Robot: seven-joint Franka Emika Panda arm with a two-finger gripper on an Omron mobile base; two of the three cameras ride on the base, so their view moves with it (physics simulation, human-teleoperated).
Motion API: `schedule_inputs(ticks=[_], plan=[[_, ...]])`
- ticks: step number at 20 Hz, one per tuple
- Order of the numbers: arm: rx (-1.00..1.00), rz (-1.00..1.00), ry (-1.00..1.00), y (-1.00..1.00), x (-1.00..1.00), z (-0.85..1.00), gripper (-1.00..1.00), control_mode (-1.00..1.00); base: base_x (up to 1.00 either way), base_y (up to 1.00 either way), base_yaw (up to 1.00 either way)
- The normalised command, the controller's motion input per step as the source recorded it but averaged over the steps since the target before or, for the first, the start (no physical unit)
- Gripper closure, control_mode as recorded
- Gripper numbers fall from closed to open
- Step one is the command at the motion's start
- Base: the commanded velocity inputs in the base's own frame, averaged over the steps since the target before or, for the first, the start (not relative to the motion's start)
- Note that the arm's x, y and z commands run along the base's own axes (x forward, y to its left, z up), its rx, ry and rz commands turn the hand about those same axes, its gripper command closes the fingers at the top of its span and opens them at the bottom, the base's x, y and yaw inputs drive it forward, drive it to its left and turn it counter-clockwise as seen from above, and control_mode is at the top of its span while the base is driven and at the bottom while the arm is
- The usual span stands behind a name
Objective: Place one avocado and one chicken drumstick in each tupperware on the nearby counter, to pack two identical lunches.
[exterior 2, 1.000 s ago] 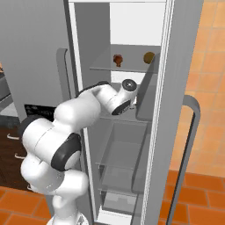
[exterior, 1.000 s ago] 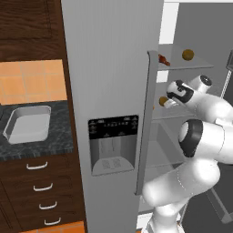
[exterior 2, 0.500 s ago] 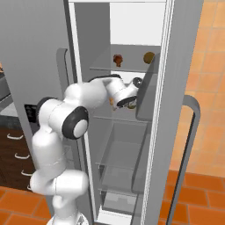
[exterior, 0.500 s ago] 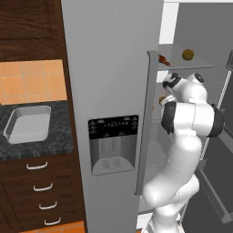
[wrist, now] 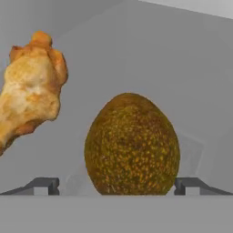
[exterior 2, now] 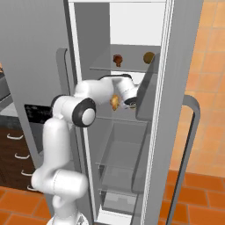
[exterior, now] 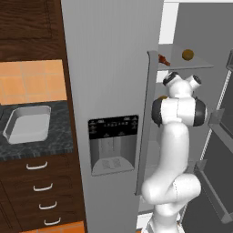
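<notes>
In the hand view an olive-brown avocado (wrist: pixel 132 145) lies on a grey fridge shelf, right between the tips of my open gripper (wrist: pixel 117 186). A golden-tan chicken drumstick (wrist: pixel 29 98) lies just to its left. From the right base view my gripper (exterior 2: pixel 129 102) is inside the fridge at the middle shelf, beside that drumstick (exterior 2: pixel 114 102). One shelf up lie a reddish-brown drumstick (exterior 2: pixel 117 59) and another avocado (exterior 2: pixel 149 57). A pale tupperware (exterior: pixel 27 129) sits on the dark counter (exterior: pixel 36 148) left of the fridge.
The open fridge door (exterior 2: pixel 184 88) with its curved handle (exterior 2: pixel 193 132) stands close on the right of my arm. Glass shelves and bins (exterior 2: pixel 118 154) lie below my hand. A water dispenser (exterior: pixel 112 145) is in the shut door, and drawers (exterior: pixel 41 186) sit under the counter.
My arm has swung deeper into the fridge and the hand has turned toward the middle shelf. The jaws have stayed wide apart.
</notes>
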Motion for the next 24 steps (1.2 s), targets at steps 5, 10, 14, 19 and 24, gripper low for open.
schedule_inputs(ticks=[5, 10, 14, 19, 24], plan=[[-0.06, 0.02, -0.01, 0.35, 0.04, -0.17, 1.00, -1.00, 0.00, 0.00, 0.00], [-0.12, 0.00, -0.18, 0.39, -0.95, 0.31, 1.00, -1.00, 0.00, 0.00, 0.00], [-0.17, 0.00, -0.31, 0.52, -1.00, 0.22, 1.00, -1.00, 0.00, 0.00, 0.00], [-0.09, 0.00, -0.17, 0.31, -1.00, 0.74, 1.00, -1.00, 0.00, 0.00, 0.00], [0.00, 0.00, 0.00, -0.04, -1.00, 0.92, 1.00, -1.00, 0.00, 0.00, 0.00]])
